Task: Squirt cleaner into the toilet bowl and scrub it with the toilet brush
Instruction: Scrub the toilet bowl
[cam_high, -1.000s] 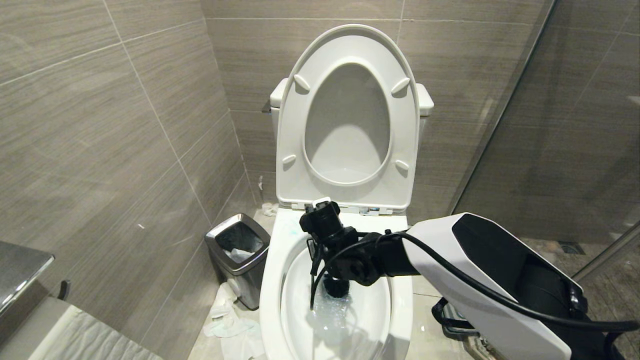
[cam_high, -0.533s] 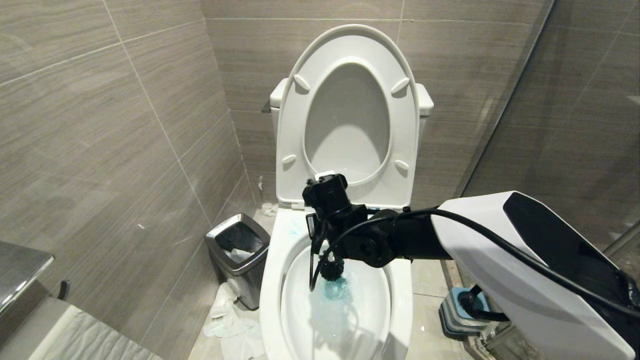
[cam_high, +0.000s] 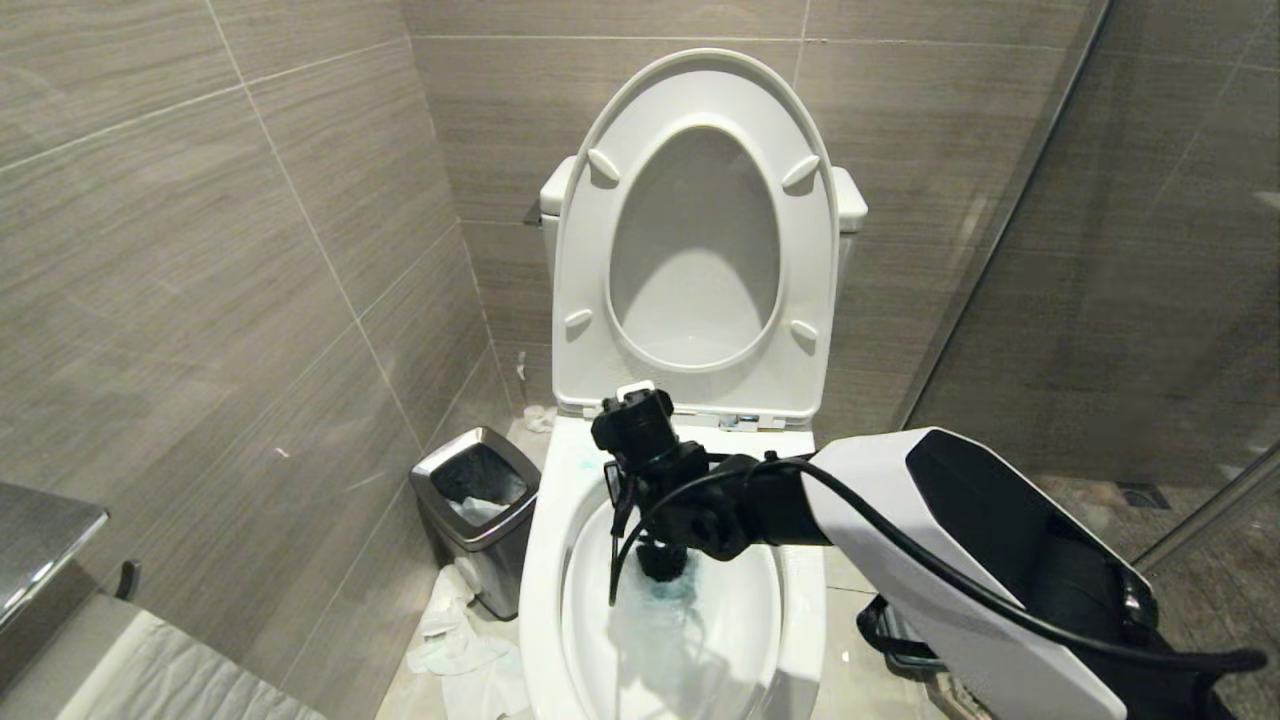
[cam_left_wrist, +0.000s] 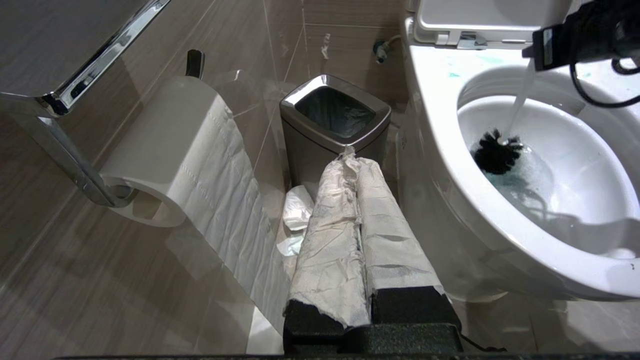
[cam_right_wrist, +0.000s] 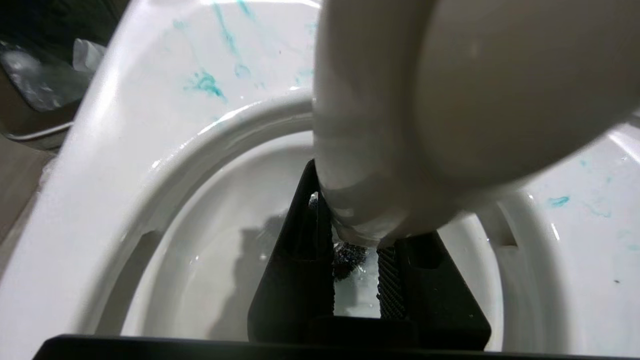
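Gripping toilet brush (cam_left_wrist: 497, 150) | right gripper (cam_right_wrist: 356, 260) over toilet bowl (cam_high: 545, 560) | left gripper (cam_left_wrist: 360, 240) closed, parked

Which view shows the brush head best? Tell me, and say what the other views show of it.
The left wrist view: the black brush head shows whole in the bowl, at the blue water's edge. In the head view the right gripper and arm partly cover it. The right wrist view shows only bristles between the fingers, behind the white handle.
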